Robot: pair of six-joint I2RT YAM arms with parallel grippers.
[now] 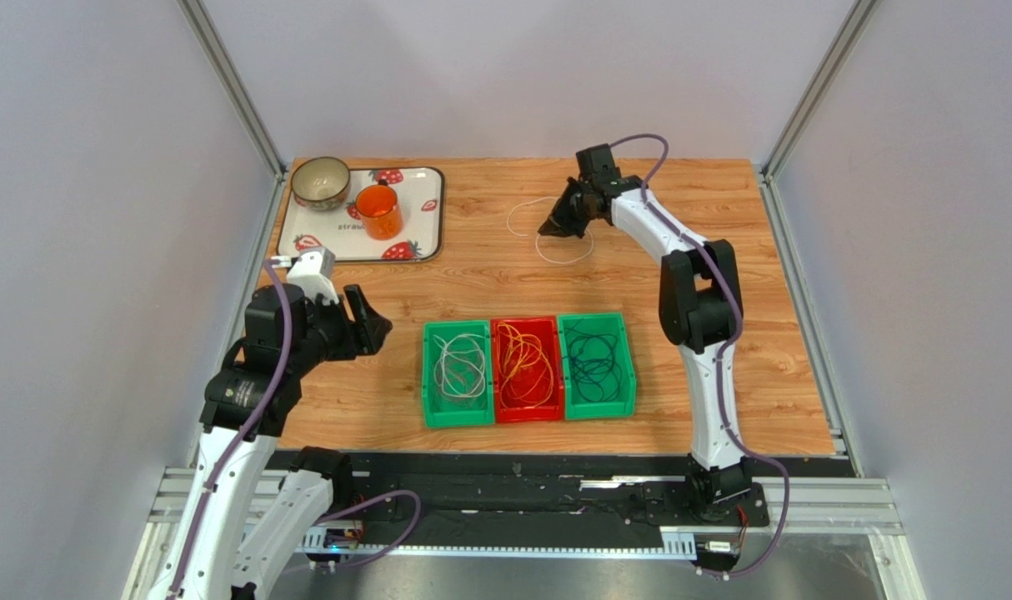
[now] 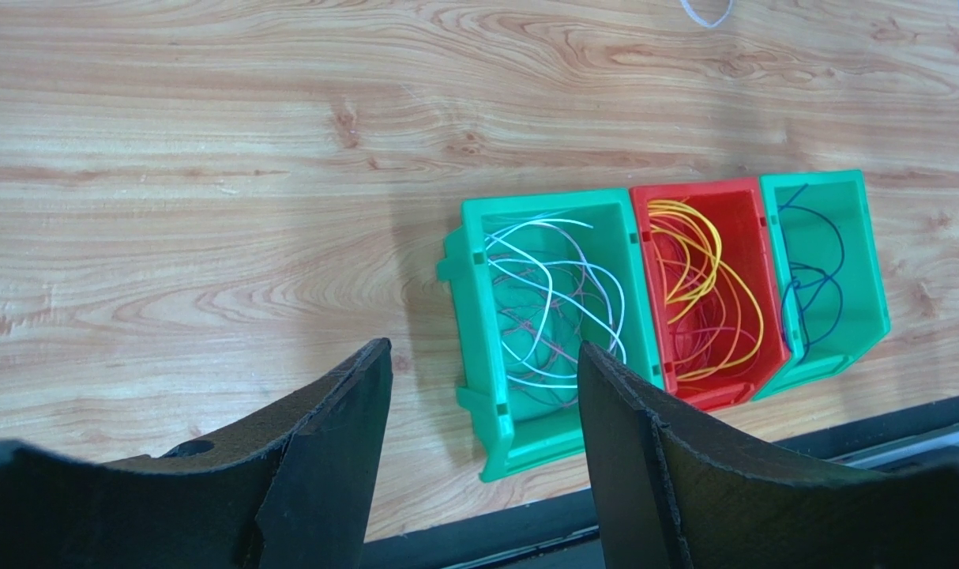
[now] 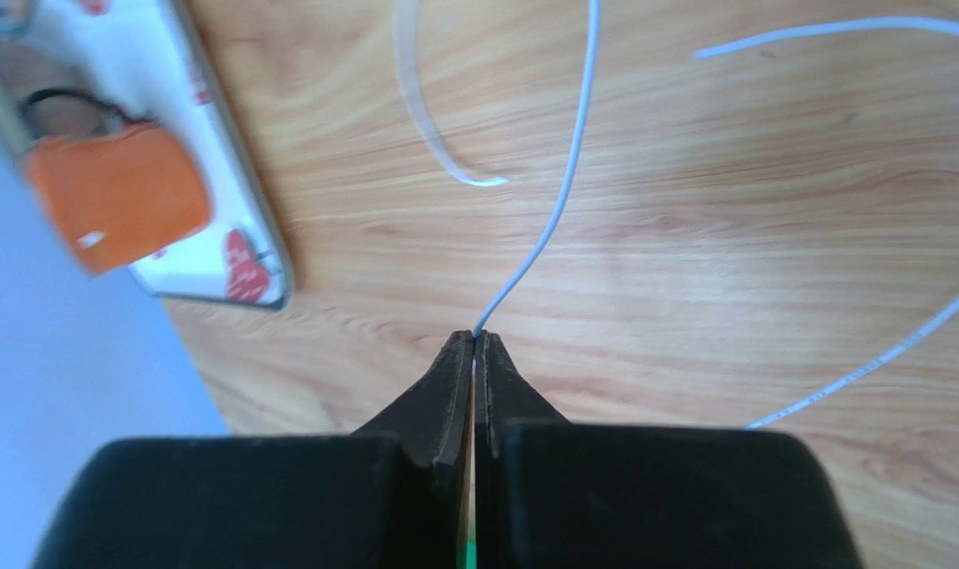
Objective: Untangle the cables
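White cable pinched (tip only) in right end effector

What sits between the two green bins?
A red bin holding orange cables, side by side with the left green bin and right green bin. Both the top view and the left wrist view show it.

Set high overhead, the top view shared the red bin with the left wrist's, and the white cable with the right's close-up.
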